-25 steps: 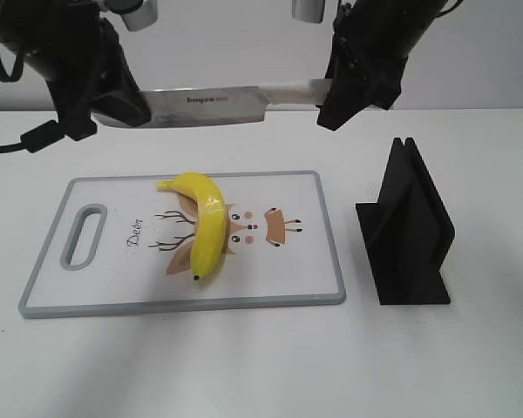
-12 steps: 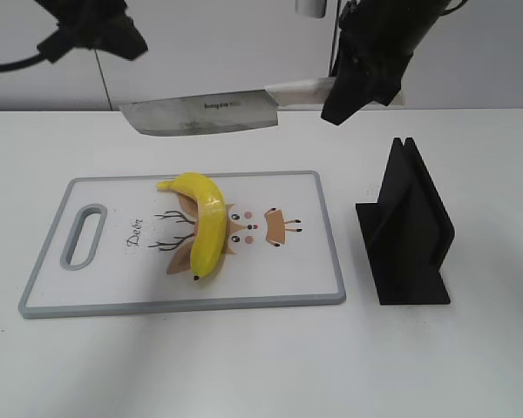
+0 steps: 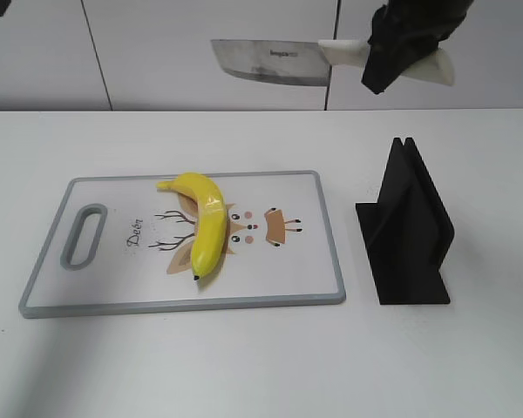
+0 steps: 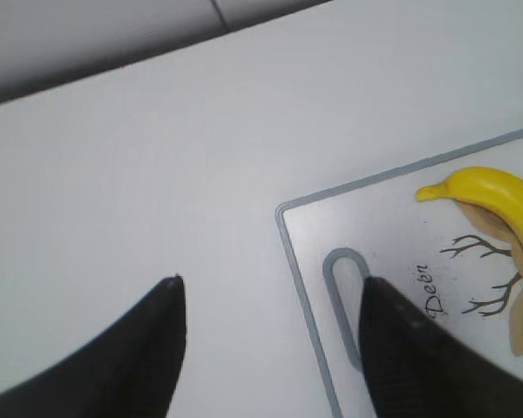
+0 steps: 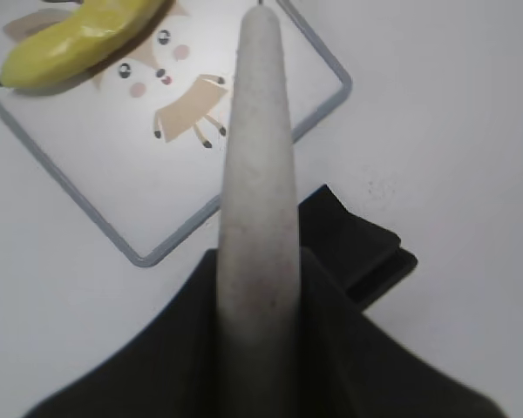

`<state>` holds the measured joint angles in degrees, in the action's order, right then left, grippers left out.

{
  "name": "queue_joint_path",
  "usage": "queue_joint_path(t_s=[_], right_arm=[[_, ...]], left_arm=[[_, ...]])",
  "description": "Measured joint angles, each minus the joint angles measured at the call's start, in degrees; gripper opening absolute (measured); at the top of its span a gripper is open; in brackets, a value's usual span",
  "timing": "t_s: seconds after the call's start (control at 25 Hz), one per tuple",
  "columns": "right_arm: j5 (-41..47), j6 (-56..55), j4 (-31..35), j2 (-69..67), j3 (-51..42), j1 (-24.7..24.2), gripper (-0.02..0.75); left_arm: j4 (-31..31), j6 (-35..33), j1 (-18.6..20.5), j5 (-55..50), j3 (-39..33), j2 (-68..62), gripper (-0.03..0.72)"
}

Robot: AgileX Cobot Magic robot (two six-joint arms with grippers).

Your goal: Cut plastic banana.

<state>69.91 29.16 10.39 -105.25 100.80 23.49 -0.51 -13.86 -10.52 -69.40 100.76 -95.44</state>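
Note:
The plastic banana (image 3: 205, 225) lies whole on the white cutting board (image 3: 113, 287), near its middle; it also shows in the left wrist view (image 4: 497, 193) and the right wrist view (image 5: 78, 39). My right gripper (image 3: 392, 54) is shut on the white handle (image 5: 257, 174) of a cleaver knife (image 3: 266, 63), held high above the board's far edge with the blade pointing left. My left gripper (image 4: 270, 305) is open and empty, high above the board's handle end (image 4: 340, 287).
A black knife stand (image 3: 405, 231) stands on the table right of the board and shows in the right wrist view (image 5: 357, 244). The board has a grey rim and a slot handle (image 3: 84, 235) at its left end. White table all around.
My left gripper has let go of the blade and risen out of the exterior view. My right gripper has lifted the knife up and to the right.

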Motion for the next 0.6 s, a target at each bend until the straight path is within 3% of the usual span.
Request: queue_joint_path(t_s=[0.2,0.44,0.6], right_arm=[[0.1,-11.7,-1.0,1.9,-0.4,0.0,0.169],[-0.9,-21.7,-0.9,9.4,-8.5,0.0,0.169],[-8.5,-27.8,-1.9,16.5,-19.5,0.0,0.169]], left_arm=[[-3.5,1.8,5.9,-0.2,-3.8,2.8,0.585],[-3.6,1.9,6.4,-0.2,-16.3,11.0,0.574],[-3.8,1.9,6.4,-0.4,-26.7,17.8,0.569]])
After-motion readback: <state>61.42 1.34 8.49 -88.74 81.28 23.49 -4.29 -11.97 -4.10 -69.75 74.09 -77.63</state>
